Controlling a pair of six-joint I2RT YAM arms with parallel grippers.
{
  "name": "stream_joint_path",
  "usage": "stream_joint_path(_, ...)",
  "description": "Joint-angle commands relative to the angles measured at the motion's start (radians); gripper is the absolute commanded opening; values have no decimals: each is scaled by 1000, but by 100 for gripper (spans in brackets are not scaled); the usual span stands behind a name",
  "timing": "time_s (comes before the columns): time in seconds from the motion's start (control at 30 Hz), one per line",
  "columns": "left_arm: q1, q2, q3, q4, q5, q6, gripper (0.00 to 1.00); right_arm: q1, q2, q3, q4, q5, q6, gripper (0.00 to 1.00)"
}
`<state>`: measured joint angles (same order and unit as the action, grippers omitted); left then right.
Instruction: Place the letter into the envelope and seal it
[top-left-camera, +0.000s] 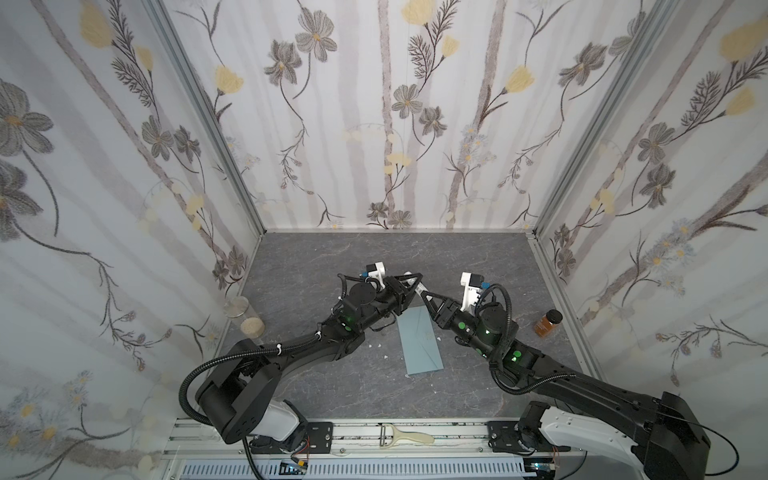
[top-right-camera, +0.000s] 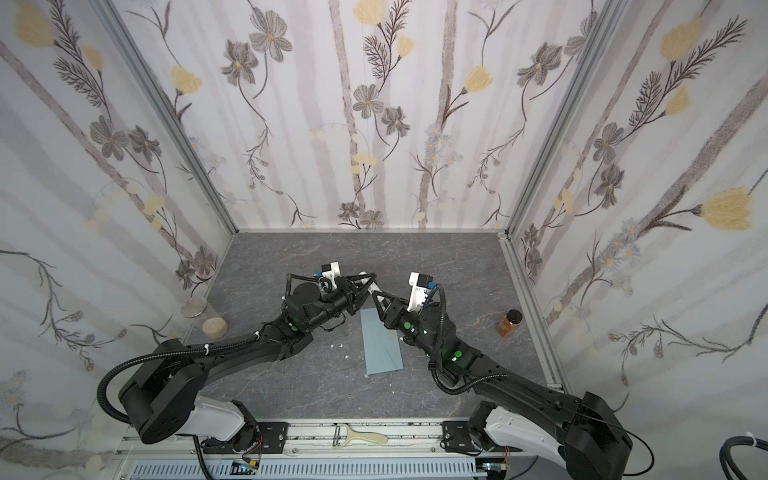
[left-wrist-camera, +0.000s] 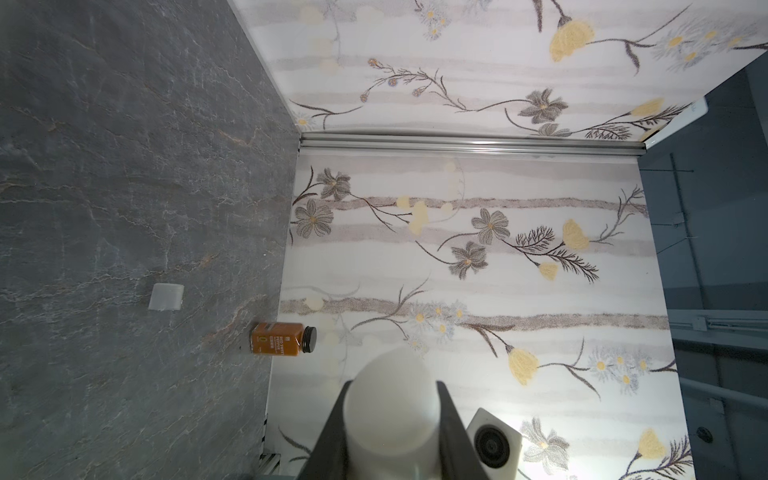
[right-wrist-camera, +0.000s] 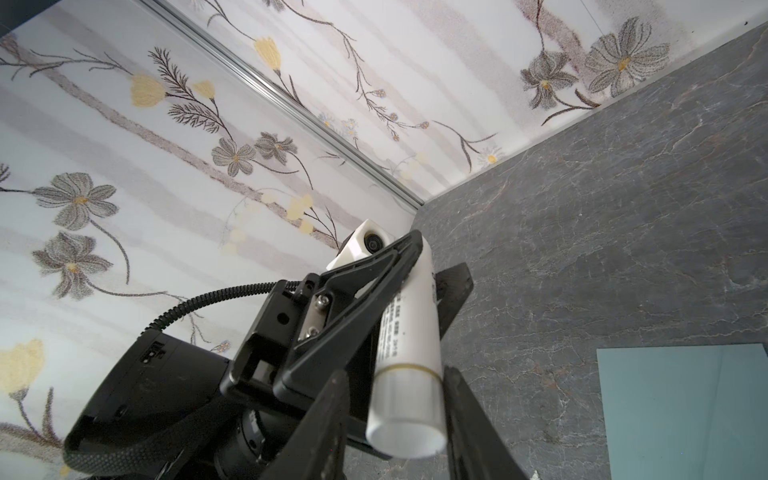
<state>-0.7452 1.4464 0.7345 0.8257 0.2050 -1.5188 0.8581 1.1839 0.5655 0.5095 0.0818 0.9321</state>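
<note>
Two grippers meet by far end of envelope (top-left-camera: 422, 345), lying flat on table (top-left-camera: 332, 257). L gripper (top-left-camera: 413, 279) clamped on white glue stick (right-wrist-camera: 409, 365); R gripper (top-left-camera: 424, 296) straddles its free end, can't tell if gripping.

Envelope (top-left-camera: 419, 345) (top-right-camera: 382, 345): dusty blue-grey, flat on tabletop (top-left-camera: 316, 386), mid-scene in both top views. Long axis front to back, slightly skewed; faint diagonal seams; far end partly hidden.

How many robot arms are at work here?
2. The left arm stands on the left, left gripper clamped on a glue stick. The right arm stands on the right, right gripper around the stick's free end. No others show.
</note>
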Motion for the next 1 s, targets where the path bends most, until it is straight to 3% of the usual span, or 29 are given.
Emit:
stream_joint_path(0.0,0,6,-1,29,7,-3,0,2,3,13,-2,-7,-13,31)
stream_joint_path(0.13,0,5,-1,29,6,-3,0,2,5,21,-17,-1,-19,19)
stream_joint_path(0.37,0,9,3,28,15,-1,0,11,0,76,-142,62,-116,16)
stream_joint_path(0.67,0,7,2,29,37,-8,0,75,-6,180,-384,234,-422,16)
stream_joint_path(0.97,0,16,8,29,74,-17,0,249,76,304,-543,508,-757,14)
